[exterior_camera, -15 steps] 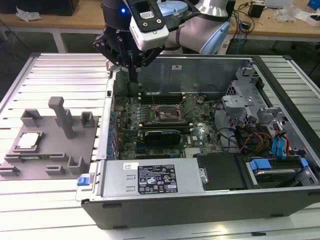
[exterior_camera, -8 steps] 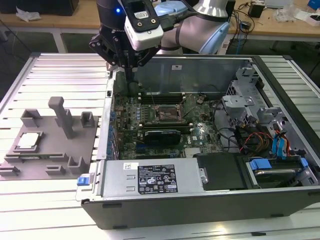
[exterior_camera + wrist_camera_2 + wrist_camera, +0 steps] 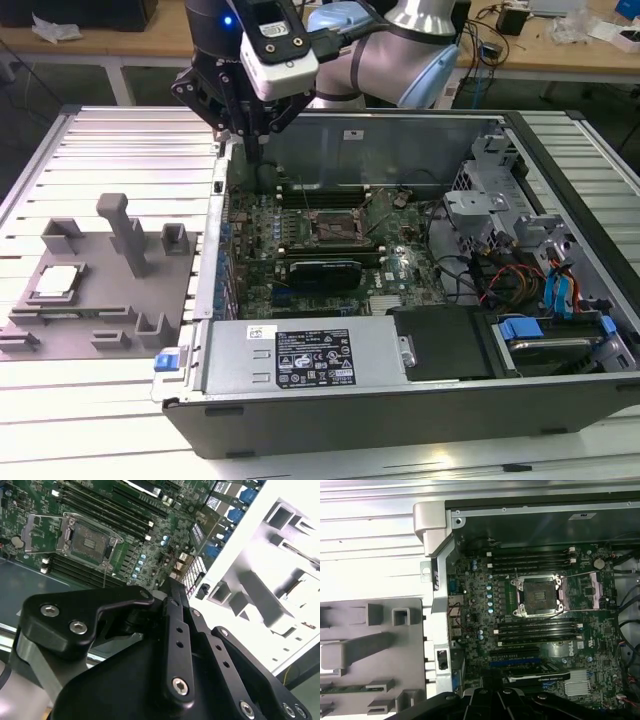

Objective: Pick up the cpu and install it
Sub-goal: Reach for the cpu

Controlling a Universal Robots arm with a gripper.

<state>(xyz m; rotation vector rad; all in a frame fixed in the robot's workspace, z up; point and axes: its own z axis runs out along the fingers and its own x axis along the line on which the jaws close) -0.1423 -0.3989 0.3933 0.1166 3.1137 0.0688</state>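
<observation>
In the exterior view the gripper [image 3: 252, 135] hangs over the far corner of the open computer case [image 3: 400, 405] on the exterior view's left. Its jaws are shut and hold nothing. The cpu [image 3: 57, 282] lies flat on the grey fixture plate [image 3: 110, 288], near that plate's edge on the exterior view's left, well apart from the gripper. In the second wrist view the gripper [image 3: 170, 587] points down just inside the case wall, and in the first wrist view the socket [image 3: 538, 596] stands open near the middle of the motherboard [image 3: 600, 635].
</observation>
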